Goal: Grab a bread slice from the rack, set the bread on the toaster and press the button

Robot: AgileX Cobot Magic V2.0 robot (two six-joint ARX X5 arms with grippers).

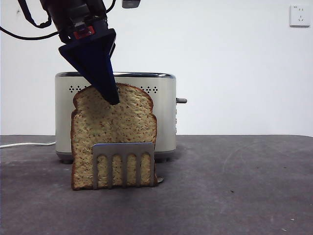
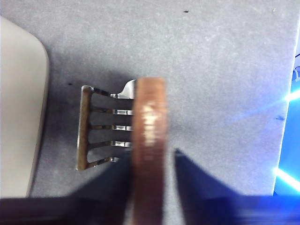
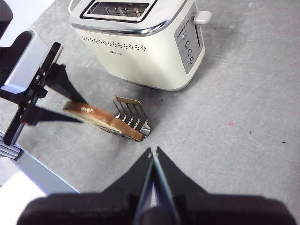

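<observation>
straddling the slice of bread (image 2: 149, 140) in the rack (image 2: 96, 129) — left gripper (image 2: 151, 161) jaws apart; toaster (image 3: 140, 44) logo unreadable.

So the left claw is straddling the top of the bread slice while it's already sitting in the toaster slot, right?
Not quite. The left claw does straddle the slice of bread, but the front view shows the slice standing in the rack on the table, in front of the toaster, not in a slot.

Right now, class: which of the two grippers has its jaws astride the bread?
The left gripper: its jaws stand apart on either side of the slice of bread in the rack. The right gripper hangs shut, away from it.
</observation>
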